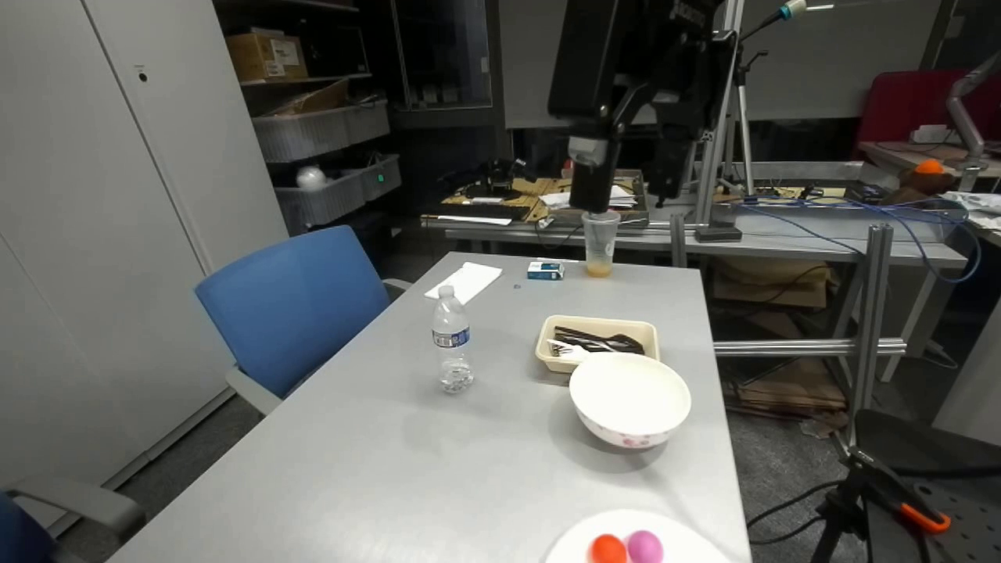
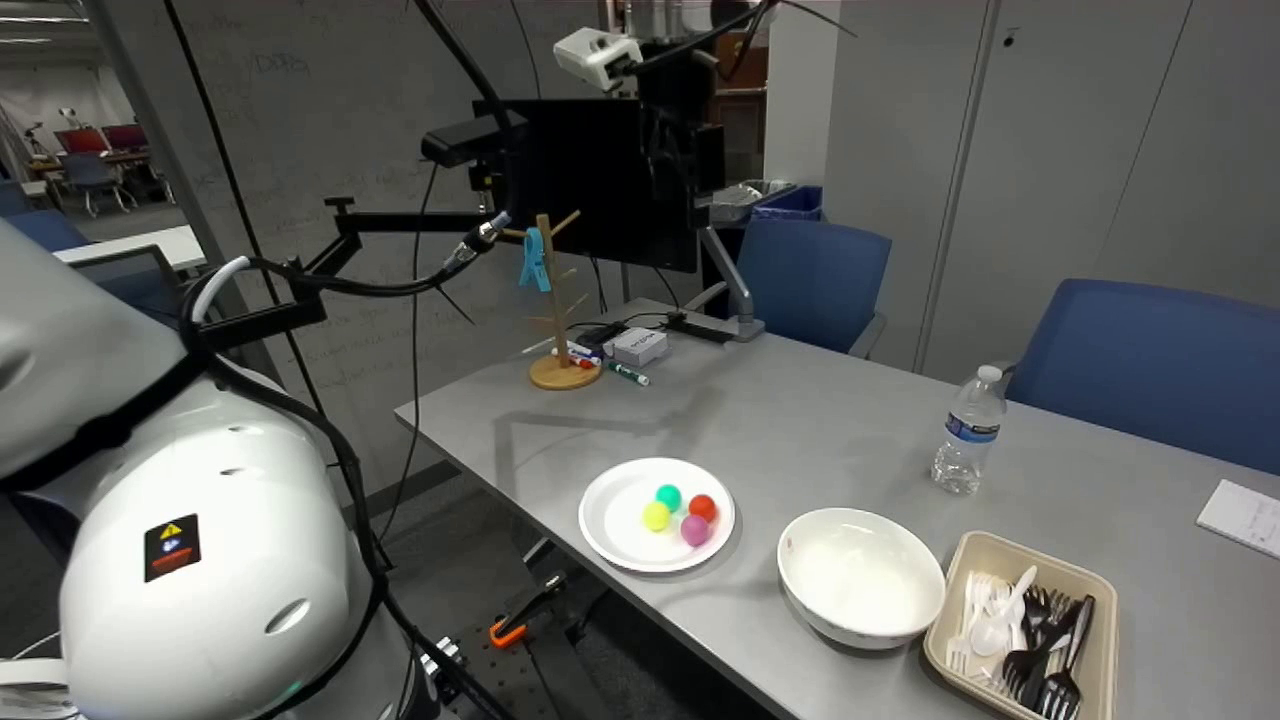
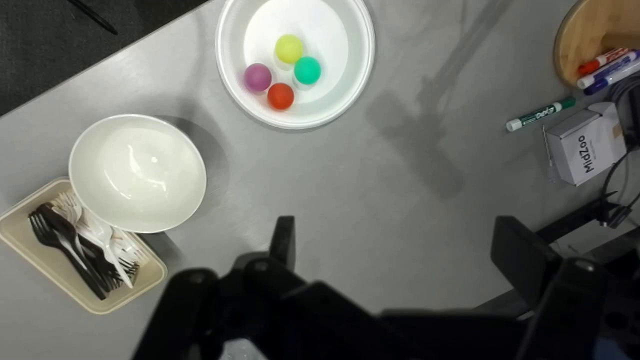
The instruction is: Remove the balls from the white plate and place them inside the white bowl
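The white plate [image 3: 340, 95] [image 2: 605, 520] lies flat on the table and holds several balls: a yellow ball [image 3: 289, 48] [image 2: 656, 516], a green ball [image 3: 307, 70] [image 2: 668, 497], a purple-pink ball [image 3: 258, 77] [image 2: 695, 530] and a red ball [image 3: 280, 96] [image 2: 702, 508]. In an exterior view the plate [image 1: 626, 519] is cut off by the lower edge. The white bowl [image 3: 137, 172] [image 2: 860, 575] [image 1: 629, 399] stands empty beside the plate. My gripper [image 3: 395, 240] [image 1: 629, 199] is open and empty, high above the table, apart from plate and bowl.
A beige tray of cutlery [image 3: 155, 272] [image 2: 1100, 640] touches or nearly touches the bowl. A water bottle [image 2: 968, 432] [image 1: 452, 340] stands upright on the table. A wooden stand [image 2: 565, 372], markers [image 3: 540, 114], a small box [image 3: 587, 142] and a monitor [image 2: 590, 190] are at one end.
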You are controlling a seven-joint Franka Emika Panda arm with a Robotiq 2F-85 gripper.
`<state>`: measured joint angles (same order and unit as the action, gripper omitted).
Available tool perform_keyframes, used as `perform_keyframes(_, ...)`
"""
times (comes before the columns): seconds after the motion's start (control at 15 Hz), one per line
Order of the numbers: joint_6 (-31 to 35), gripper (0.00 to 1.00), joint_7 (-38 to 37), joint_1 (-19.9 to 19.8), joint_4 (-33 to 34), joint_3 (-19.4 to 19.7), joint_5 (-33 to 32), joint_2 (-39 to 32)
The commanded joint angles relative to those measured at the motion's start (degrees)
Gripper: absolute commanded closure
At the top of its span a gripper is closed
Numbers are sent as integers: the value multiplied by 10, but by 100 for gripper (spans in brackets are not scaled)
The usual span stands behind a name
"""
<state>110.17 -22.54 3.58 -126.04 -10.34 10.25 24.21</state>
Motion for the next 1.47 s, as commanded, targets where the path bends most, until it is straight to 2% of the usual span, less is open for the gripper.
perform_keyframes(0.0,-1,0,-1,2,1,1,-1,0)
perform_keyframes(0.67,0,0,-1,2,0,2,2,-1)
perform_keyframes(1.2,-2,0,-47,-8,-1,-10,-40,2)
perform_keyframes(1.27,-1,0,-23,-1,-2,-1,-30,-1)
perform_keyframes(1.4,-1,0,-25,-1,-2,-1,-31,-1)
